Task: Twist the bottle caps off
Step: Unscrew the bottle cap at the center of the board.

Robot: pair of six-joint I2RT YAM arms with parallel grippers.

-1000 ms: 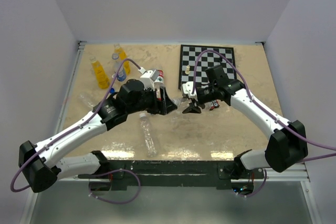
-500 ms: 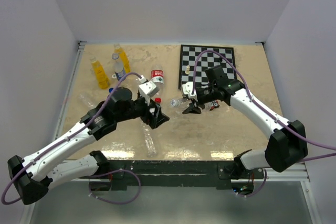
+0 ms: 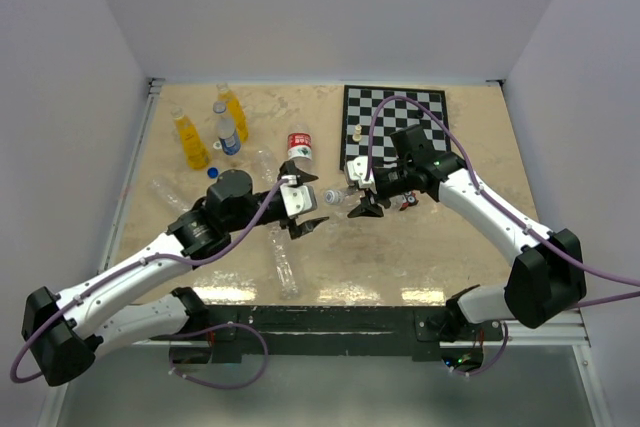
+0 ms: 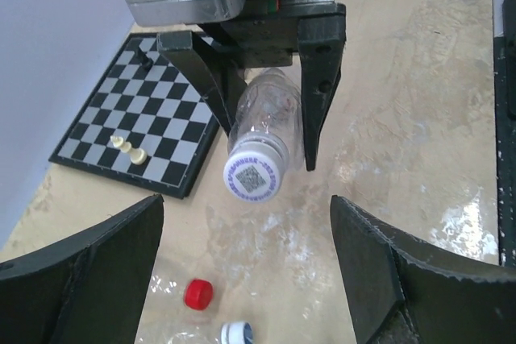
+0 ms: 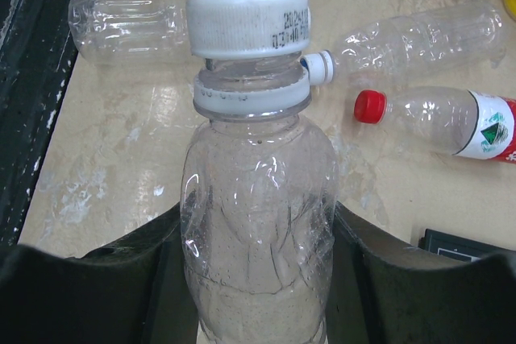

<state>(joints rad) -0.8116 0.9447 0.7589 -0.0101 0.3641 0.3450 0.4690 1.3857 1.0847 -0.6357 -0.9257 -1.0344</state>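
The right claw grips the bottle sideways, its white cap facing the left claw, which is wide open and near. Line up straight, squeeze the cap evenly, then twist

The white ribbed plastic screw cap on the clear crumpled plastic bottle carries two tilted lines of dark stamped print on its side wall. They begin "2024" and "03:40"; the later characters are unclear. In the left wrist view the cap's flat top shows a square purple QR code, ringed by lettering too small to read. The lying clear red-capped bottle has a white-and-red label with a green triangular mark, and its words are illegible.
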